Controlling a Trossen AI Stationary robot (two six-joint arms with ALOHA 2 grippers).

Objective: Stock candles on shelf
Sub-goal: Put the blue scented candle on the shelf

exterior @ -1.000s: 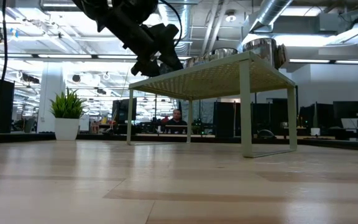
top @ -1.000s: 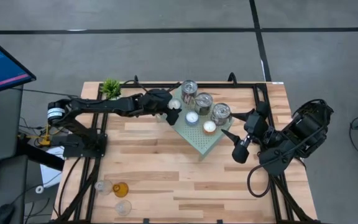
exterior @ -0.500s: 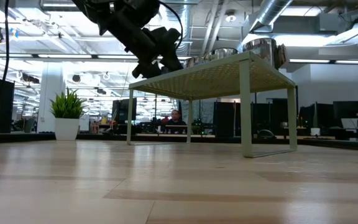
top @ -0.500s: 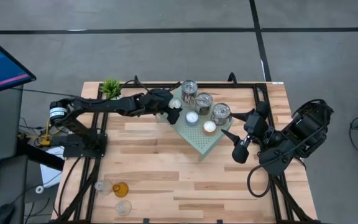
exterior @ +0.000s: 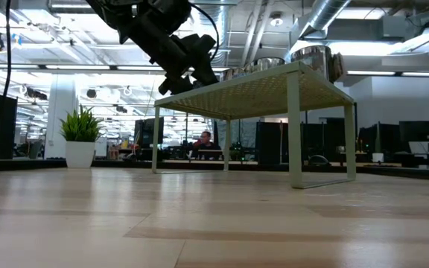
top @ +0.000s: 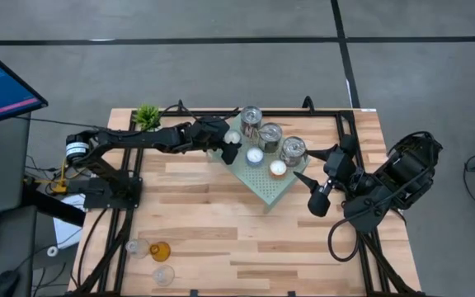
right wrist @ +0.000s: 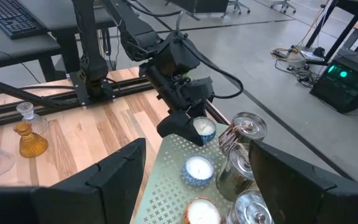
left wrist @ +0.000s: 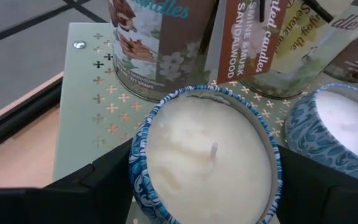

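Observation:
The mint-green perforated shelf (top: 268, 186) stands mid-table, carrying three silver tins (top: 270, 132) and two small white candles (top: 255, 156). My left gripper (top: 228, 145) reaches in from the table's left and is shut on a blue-patterned candle (left wrist: 207, 155) of white wax, over the shelf's left corner (left wrist: 92, 93). In the low view the left gripper (exterior: 190, 73) sits just above the shelf top (exterior: 259, 85). My right gripper (top: 302, 164) hangs open and raised off the shelf's right side, holding nothing. My left gripper pinches the blue-patterned cup's round wall (left wrist: 140, 163) between its two fingers (left wrist: 104, 183), one on each side. The fingers come slanting down from the table's left. The candle sits upright, wick up, over the shelf's left corner; I cannot tell whether its base touches the shelf.
A small green plant (top: 148, 115) stands at the far left. An amber glass holder (top: 160, 250) and two clear ones (top: 136, 246) stand at the near left corner. Bare wood lies between them and the shelf. A person (exterior: 203, 141) sits in the room behind.

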